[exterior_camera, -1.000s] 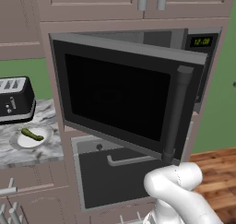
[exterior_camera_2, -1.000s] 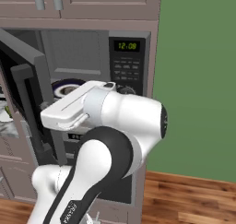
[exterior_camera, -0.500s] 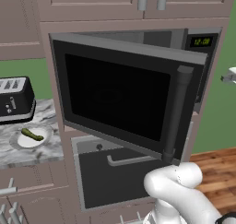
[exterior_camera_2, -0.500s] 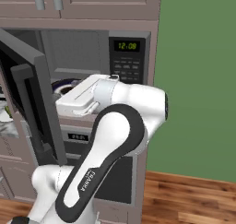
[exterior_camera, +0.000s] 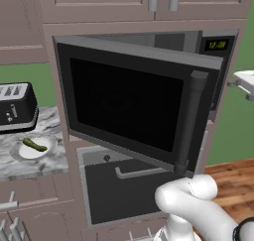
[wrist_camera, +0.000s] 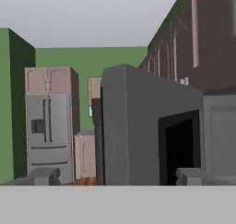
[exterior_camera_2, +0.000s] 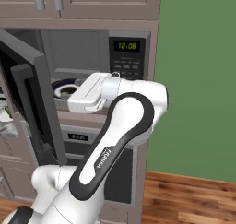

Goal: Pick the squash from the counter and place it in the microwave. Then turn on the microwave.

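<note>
In the right base view the white arm bends up from the lower left, and its hand sits level in front of the open microwave (exterior_camera_2: pixel 97 75), just beside the button panel under the green clock. In the hand view the two finger tips (wrist_camera: pixel 41 176) stand far apart at the bottom edge, so the gripper (wrist_camera: pixel 117 177) is released and holds nothing. Between them rises the edge of the grey microwave door (wrist_camera: pixel 138 126), swung wide; beyond it stand one steel fridge (wrist_camera: pixel 48 135) and green walls.

The left base view gives the elbow at the lower right and the black glass of that door with its upright bar handle. Below it is one oven (exterior_camera: pixel 129 185) with a level handle. To the left lies the marbled counter (exterior_camera: pixel 20 163), and on it one white plate (exterior_camera: pixel 22 153) bearing the single dark green squash (exterior_camera: pixel 34 145). Behind the plate stands one black toaster (exterior_camera: pixel 17 106). Inside the microwave, the right base view shows a round dark-rimmed dish (exterior_camera_2: pixel 64 87).
</note>
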Tool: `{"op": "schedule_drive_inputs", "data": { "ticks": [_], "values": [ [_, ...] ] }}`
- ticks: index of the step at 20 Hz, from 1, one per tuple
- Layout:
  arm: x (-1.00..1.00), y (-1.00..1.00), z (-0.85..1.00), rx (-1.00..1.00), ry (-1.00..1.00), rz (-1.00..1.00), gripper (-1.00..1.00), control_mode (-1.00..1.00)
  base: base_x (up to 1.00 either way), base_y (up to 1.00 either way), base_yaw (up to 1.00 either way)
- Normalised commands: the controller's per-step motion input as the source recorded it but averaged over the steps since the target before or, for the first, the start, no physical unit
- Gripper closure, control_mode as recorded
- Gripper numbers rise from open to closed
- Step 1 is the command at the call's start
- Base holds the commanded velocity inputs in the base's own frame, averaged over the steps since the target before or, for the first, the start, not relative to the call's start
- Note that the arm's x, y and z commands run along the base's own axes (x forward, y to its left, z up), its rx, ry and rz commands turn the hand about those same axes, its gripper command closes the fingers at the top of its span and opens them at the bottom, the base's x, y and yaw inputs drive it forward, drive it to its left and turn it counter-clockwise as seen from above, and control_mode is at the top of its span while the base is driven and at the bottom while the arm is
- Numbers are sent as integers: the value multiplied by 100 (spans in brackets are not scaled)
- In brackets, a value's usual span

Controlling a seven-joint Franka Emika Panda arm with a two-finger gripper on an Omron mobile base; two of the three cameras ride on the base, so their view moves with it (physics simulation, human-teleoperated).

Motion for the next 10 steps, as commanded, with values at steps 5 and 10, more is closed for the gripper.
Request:
{"op": "schedule_drive_inputs", "data": {
  "ticks": [5, 10],
  "values": [
    [25, 0, -4, 0, -6, 7, -100, -100, 0, 0, 0],
    [25, 15, -1, 0, -2, 1, -100, -100, 0, 0, 0]
  ]
}}
